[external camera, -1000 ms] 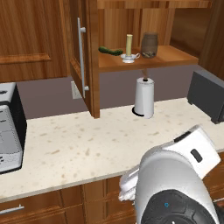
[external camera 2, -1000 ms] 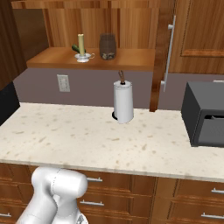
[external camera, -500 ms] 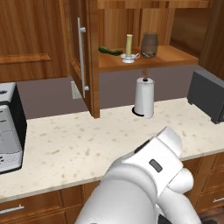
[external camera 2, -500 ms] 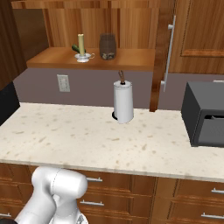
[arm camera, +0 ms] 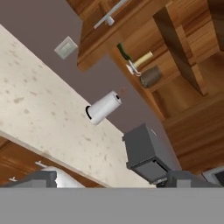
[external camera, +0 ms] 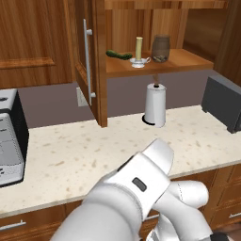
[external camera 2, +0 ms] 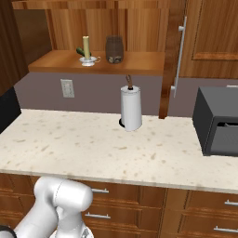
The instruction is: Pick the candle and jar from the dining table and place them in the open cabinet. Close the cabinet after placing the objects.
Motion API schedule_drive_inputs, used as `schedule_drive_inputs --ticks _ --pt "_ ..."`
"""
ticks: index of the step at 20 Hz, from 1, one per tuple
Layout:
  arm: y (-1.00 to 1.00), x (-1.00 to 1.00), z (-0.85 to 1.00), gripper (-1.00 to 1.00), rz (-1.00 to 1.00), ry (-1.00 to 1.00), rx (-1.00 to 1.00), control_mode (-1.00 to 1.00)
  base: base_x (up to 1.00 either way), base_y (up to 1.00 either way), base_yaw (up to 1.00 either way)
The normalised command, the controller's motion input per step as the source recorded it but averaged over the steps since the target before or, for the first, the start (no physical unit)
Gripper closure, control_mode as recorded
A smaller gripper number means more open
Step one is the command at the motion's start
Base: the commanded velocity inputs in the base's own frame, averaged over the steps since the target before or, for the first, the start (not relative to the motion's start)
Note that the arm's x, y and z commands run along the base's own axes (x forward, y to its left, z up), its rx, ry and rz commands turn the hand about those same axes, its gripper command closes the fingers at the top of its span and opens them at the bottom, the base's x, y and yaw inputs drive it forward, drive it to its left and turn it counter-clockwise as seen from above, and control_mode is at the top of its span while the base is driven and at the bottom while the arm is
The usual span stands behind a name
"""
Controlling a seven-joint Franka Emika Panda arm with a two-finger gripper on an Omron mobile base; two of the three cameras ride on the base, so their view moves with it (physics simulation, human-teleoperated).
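The pale-yellow candle (external camera: 139, 48) (external camera 2: 86, 46) (arm camera: 142, 60) stands on its small dish on the shelf of the open cabinet (external camera: 188, 59) (external camera 2: 139, 62). The dark jar (external camera: 160, 48) (external camera 2: 114, 49) (arm camera: 151, 76) sits right beside it on the same shelf. Both cabinet doors (external camera: 89, 61) (external camera 2: 179, 51) are swung out wide. My gripper (arm camera: 109, 179) is open, fingertips (arm camera: 40, 177) far apart with nothing between them. It is held high in front of the counter, well away from the shelf, and the hand is rolled. The dining table is out of view.
A white paper-towel roll (external camera: 155, 104) (external camera 2: 131, 108) (arm camera: 104, 107) stands on the speckled counter (external camera: 70, 155) under the shelf. A dark toaster (external camera: 223, 101) (external camera 2: 216, 121) sits at the right, a grey appliance (external camera: 7, 141) at the left. A green vegetable (external camera: 118, 54) lies behind the candle.
My white arm has swung leftward across the lower part of the left base view. Candle, jar and doors have not moved. The jaws stay wide.
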Motion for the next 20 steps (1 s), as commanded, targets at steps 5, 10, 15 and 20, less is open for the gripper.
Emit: schedule_drive_inputs --ticks 5,10,15,20 --pt "0.05 0.19 0.00 -1.00 0.00 -0.02 -0.08 -1.00 0.00 0.00 0.00" --pt "0.00 0.67 0.00 -1.00 0.05 -0.01 -0.08 -1.00 0.00 0.00 0.00" --pt "0.03 0.57 -0.01 -1.00 0.04 -0.02 -0.08 -1.00 0.00 0.00 0.00" --pt "0.11 0.45 -0.02 -1.00 0.00 -0.01 -0.06 -1.00 0.00 0.00 0.00"
